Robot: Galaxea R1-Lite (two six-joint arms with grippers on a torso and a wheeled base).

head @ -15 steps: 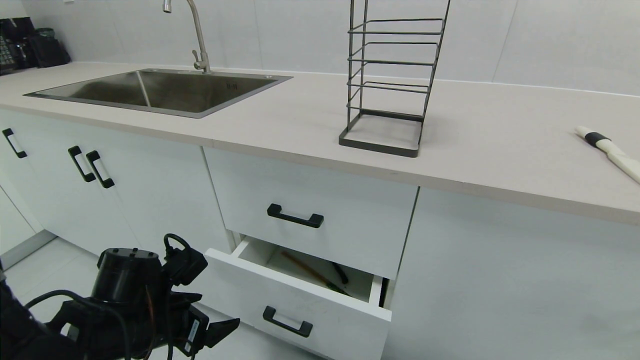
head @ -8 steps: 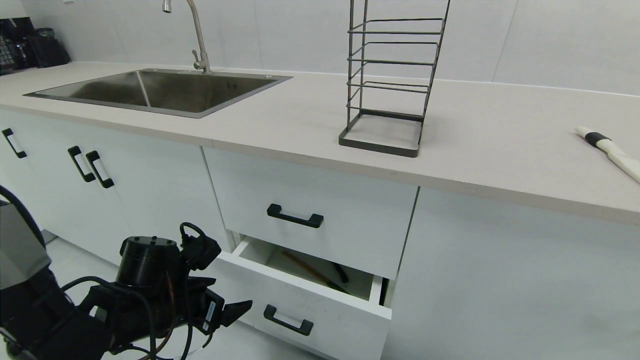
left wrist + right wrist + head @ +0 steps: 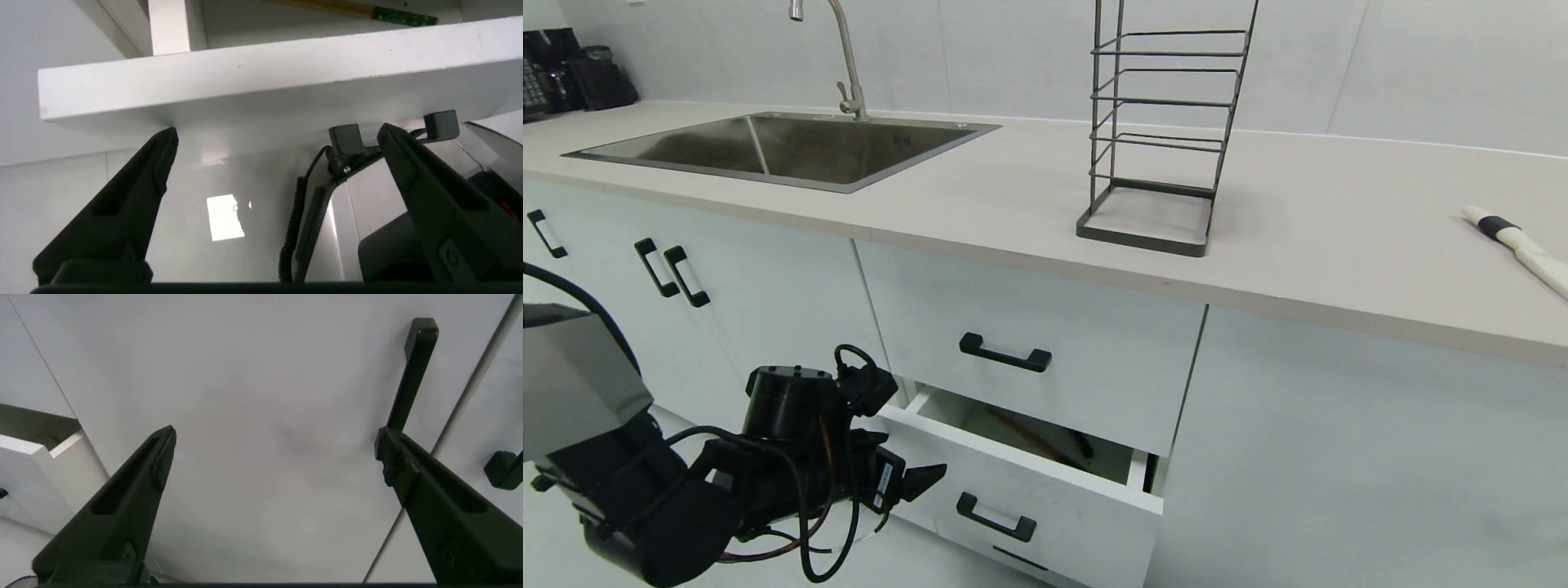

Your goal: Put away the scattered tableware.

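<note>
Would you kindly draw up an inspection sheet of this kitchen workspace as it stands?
Surface: pale countertop with a sink and tap set in it.
Job's things: lower drawer partly open, utensils inside; a white-handled utensil lies at the countertop's right end.
Clutter: empty wire rack standing on the countertop.
Grippers: left gripper open at the lower drawer's front, contact unclear; right gripper open, facing a white cabinet door.
Cables: black cables loop at the left arm's wrist.
Surroundings: white cabinets below, pale wall behind, dark appliances in the far left corner.
</note>
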